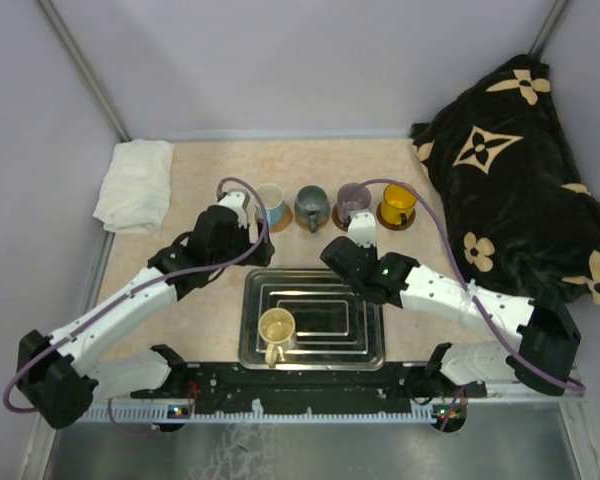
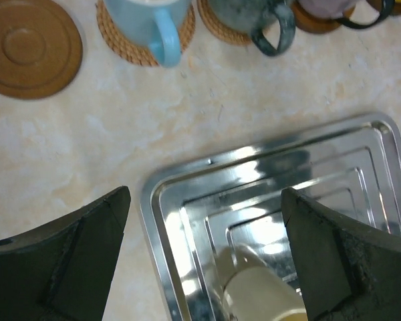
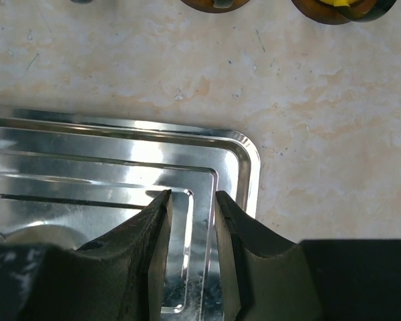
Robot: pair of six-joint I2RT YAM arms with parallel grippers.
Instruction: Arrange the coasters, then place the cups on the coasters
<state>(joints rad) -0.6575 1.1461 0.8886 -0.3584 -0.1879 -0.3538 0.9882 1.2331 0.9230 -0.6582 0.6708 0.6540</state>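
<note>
The left fingers [image 2: 73, 267] are spread wide above the tray [image 2: 187, 194]; the cream cup [image 2: 260, 297] stands well below them. The right fingers [image 3: 144, 261] stand narrowly apart, pinching nothing. One bare coaster [image 2: 30, 47] sits beyond the left fingers.

I see two arms of the same build. The left arm [image 1: 110, 318] and the right arm [image 1: 450, 295] have smooth white shells along the long links and chunky black housings at the joints. A thin purple cable [image 1: 10, 385] loops outside each one, from shoulder to wrist. A small green light [image 1: 386, 270] glows on the black block of the right arm. From overhead, the left gripper [image 1: 236, 203] and the right gripper [image 1: 361, 226] show white casings. Up close, the left fingers [image 2: 87, 247] are matte black, wedge-shaped and grainy. The right fingers [image 3: 137, 247] are the same dull black, with scuffed edges.
</note>
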